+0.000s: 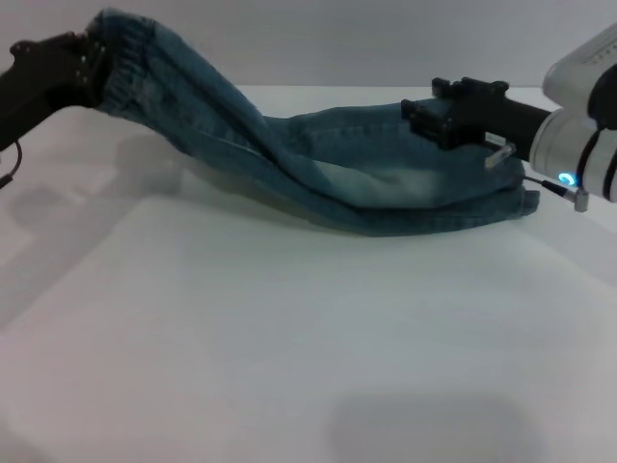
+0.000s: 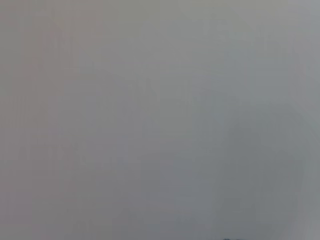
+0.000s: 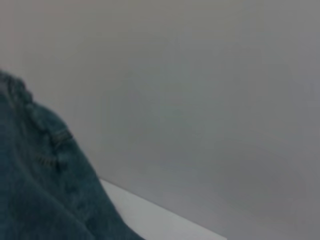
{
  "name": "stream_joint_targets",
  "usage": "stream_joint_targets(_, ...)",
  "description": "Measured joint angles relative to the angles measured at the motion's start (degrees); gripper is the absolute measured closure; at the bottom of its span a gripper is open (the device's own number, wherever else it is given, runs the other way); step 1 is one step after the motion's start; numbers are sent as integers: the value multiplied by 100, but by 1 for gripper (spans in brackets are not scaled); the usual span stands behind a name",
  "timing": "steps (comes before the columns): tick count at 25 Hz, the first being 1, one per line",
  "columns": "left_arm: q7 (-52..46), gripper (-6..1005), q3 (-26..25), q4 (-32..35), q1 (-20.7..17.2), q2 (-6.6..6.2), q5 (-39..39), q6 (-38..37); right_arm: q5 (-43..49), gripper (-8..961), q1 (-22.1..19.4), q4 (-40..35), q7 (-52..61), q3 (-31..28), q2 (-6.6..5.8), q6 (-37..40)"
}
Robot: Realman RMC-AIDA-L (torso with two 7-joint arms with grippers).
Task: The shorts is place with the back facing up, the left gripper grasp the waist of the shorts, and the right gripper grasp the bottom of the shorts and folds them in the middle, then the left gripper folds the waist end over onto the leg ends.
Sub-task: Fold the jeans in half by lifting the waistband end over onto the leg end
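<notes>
Blue denim shorts stretch across the back of the white table in the head view. At the far left my left gripper is shut on the elastic waist, which it holds raised well above the table. From there the cloth slopes down to the right. Over the leg ends at the right hangs my right gripper, black and close to the denim. Whether it holds the cloth does not show. A fold of the denim fills a corner of the right wrist view. The left wrist view shows only grey wall.
A grey wall rises behind the table's far edge. The table's near half is bare white surface, with a faint shadow at the front. A small blue light glows on the right wrist.
</notes>
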State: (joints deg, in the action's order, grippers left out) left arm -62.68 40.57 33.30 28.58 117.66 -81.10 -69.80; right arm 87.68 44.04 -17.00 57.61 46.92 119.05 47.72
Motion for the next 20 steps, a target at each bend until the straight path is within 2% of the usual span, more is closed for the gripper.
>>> stream_joint_targets(10,-286,942,25,227,102,-16,3,-296,-13,422,356,242,9,180,26,-2)
stream_joint_targets(15,-425,941,-6,300,158,-18,7,-467,-16,422,617,437,11,453,39,-7)
stream_joint_targets(20,-553,942,-5,409,165,-17,131,-642,-16,422,705,460,32,589,47,-19)
